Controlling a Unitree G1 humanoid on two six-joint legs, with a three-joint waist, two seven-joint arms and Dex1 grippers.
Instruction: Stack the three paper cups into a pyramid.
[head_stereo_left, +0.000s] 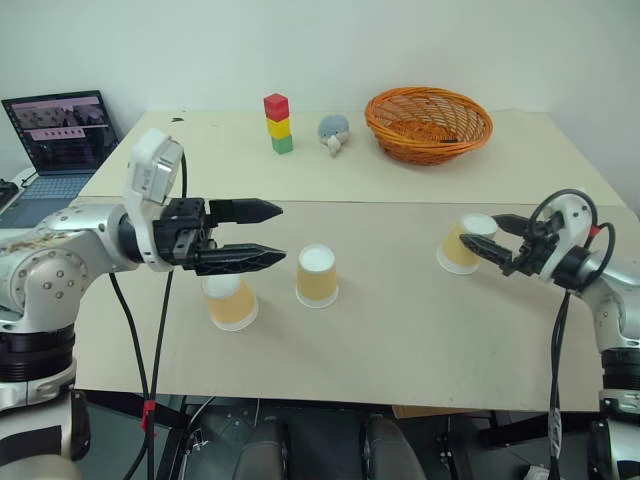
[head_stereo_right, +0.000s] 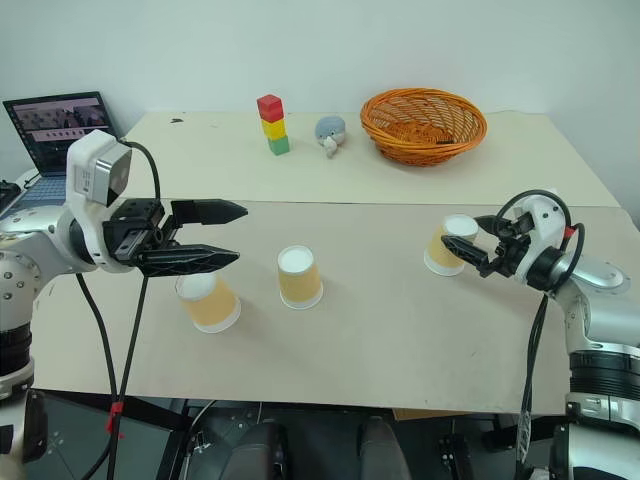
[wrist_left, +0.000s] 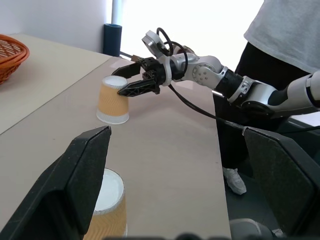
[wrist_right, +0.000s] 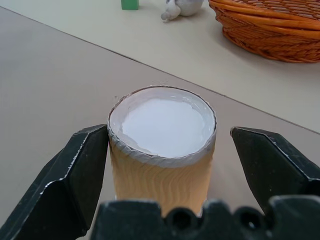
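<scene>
Your right gripper, fingers spread, brackets the upside-down tan paper cup with white base at right of frame, upright, not clamped. The left gripper hangs released above the other two cups at lower centre.

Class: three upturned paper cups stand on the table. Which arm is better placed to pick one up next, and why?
Right. The right gripper is open with its fingers already either side of the far-right cup. The left gripper is open too but hovers above the other two cups.
</scene>
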